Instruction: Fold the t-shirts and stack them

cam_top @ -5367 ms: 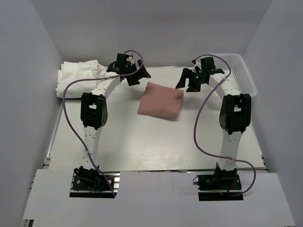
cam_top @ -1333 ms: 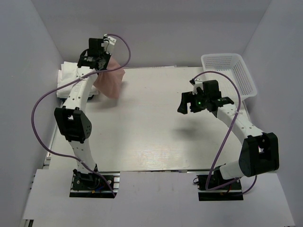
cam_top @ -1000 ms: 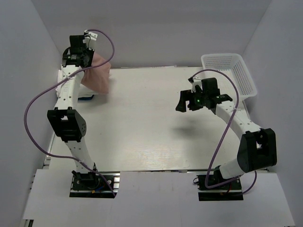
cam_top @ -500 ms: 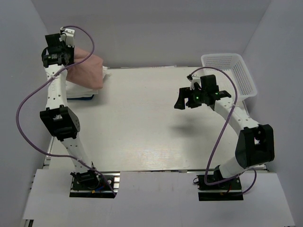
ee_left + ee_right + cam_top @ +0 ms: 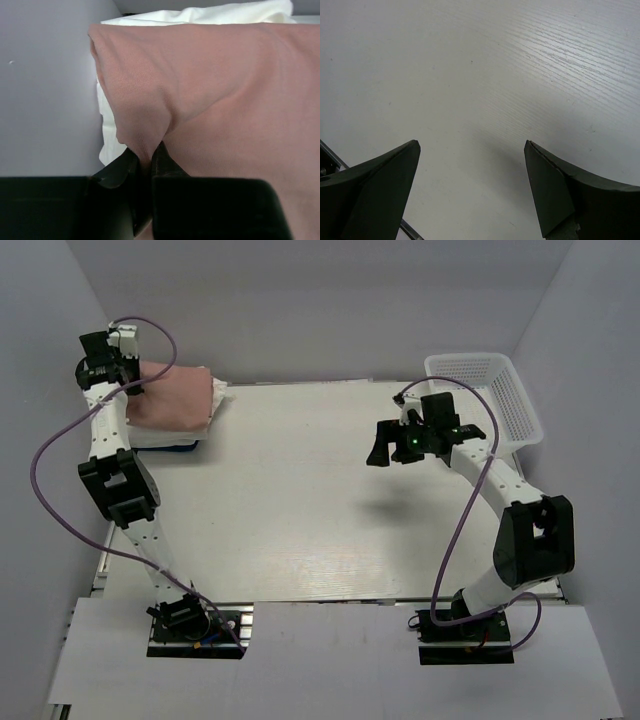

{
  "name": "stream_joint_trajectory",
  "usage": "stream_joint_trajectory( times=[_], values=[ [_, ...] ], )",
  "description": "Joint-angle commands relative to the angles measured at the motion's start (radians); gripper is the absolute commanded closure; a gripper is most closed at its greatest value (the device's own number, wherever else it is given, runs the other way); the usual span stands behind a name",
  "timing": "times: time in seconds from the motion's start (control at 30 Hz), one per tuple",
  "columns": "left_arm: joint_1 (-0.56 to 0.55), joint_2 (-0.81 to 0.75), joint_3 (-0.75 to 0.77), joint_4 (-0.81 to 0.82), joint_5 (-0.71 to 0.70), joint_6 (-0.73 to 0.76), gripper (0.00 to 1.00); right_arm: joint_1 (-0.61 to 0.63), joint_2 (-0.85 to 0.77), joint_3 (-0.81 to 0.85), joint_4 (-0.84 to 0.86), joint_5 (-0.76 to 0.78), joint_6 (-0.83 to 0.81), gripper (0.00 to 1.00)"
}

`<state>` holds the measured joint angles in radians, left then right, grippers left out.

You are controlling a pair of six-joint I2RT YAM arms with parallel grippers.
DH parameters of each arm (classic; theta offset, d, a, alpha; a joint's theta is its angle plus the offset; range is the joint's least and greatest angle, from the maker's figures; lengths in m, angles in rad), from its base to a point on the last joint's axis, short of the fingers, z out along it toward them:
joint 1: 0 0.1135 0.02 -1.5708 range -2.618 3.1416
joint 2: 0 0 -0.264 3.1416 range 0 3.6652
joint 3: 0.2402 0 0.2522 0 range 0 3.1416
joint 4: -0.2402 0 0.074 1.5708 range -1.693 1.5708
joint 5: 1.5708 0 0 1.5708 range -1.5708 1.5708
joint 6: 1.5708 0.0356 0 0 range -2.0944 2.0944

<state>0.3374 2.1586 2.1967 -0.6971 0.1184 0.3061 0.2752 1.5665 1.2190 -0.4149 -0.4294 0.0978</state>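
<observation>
White walls close around the pale bench (image 5: pixel 300 520). At the upper left of the overhead view, my left pincer (image 5: pixel 150 151) is clamped on a fold of the dusty-pink t-shirt (image 5: pixel 172 400), which rests on the white t-shirts (image 5: pixel 235 12) in that corner. My right pincer (image 5: pixel 471 145) hangs wide open above the bench at centre right, near the mesh basket (image 5: pixel 520 400), holding nothing.

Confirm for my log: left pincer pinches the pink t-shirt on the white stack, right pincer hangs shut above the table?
No: the right pincer hangs open, jaws wide apart in the right wrist view. The left pincer does pinch the pink t-shirt on the white stack.
</observation>
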Motion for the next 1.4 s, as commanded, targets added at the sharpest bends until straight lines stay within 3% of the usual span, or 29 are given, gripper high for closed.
stream_joint_trajectory(
  times=[0.0, 0.47, 0.5, 0.53, 0.6, 0.63, 0.67, 0.77, 0.87, 0.97, 1.1, 1.37],
  values=[
    [0.049, -0.008, 0.047, 0.102, 0.003, -0.025, 1.0, -0.001, 0.015, 0.05, -0.01, -0.012, 0.006, 0.1],
    [0.083, 0.078, 0.111, 0.162, 0.075, -0.068, 1.0, 0.001, 0.067, 0.102, -0.028, -0.022, 0.028, 0.1],
    [0.083, 0.078, 0.11, 0.162, 0.075, -0.081, 0.91, -0.001, 0.067, 0.1, -0.028, -0.02, 0.026, 0.1],
    [0.083, 0.078, 0.11, 0.162, 0.075, -0.09, 0.49, 0.004, 0.069, 0.102, -0.028, -0.019, 0.031, 0.1],
    [0.083, 0.067, 0.121, 0.139, 0.075, -0.111, 0.36, 0.001, 0.069, 0.105, -0.035, -0.019, 0.031, 0.1],
    [0.083, 0.043, 0.109, 0.13, 0.075, -0.111, 0.03, 0.001, 0.066, 0.109, -0.036, -0.014, 0.031, 0.1],
    [0.083, 0.024, 0.097, 0.13, 0.075, -0.111, 0.0, 0.002, 0.064, 0.109, -0.035, -0.011, 0.031, 0.1],
    [0.074, -0.037, 0.02, 0.14, 0.041, -0.134, 0.0, -0.001, 0.052, 0.108, -0.024, -0.009, 0.029, 0.1],
    [0.074, -0.104, 0.008, 0.093, 0.033, -0.281, 0.0, 0.002, 0.041, 0.102, -0.012, -0.009, 0.039, 0.1],
    [0.055, -0.183, -0.035, 0.067, 0.15, -0.447, 0.0, -0.001, -0.003, 0.053, 0.046, -0.005, 0.072, 0.1],
    [0.016, -0.336, -0.287, 0.195, 0.366, -0.628, 0.0, -0.001, -0.112, -0.062, 0.139, -0.008, 0.109, 0.1],
    [-0.362, -0.741, -0.675, 0.147, 0.041, -0.673, 0.0, -0.002, -0.364, -0.271, 0.107, 0.187, 0.109, 0.1]
  ],
)
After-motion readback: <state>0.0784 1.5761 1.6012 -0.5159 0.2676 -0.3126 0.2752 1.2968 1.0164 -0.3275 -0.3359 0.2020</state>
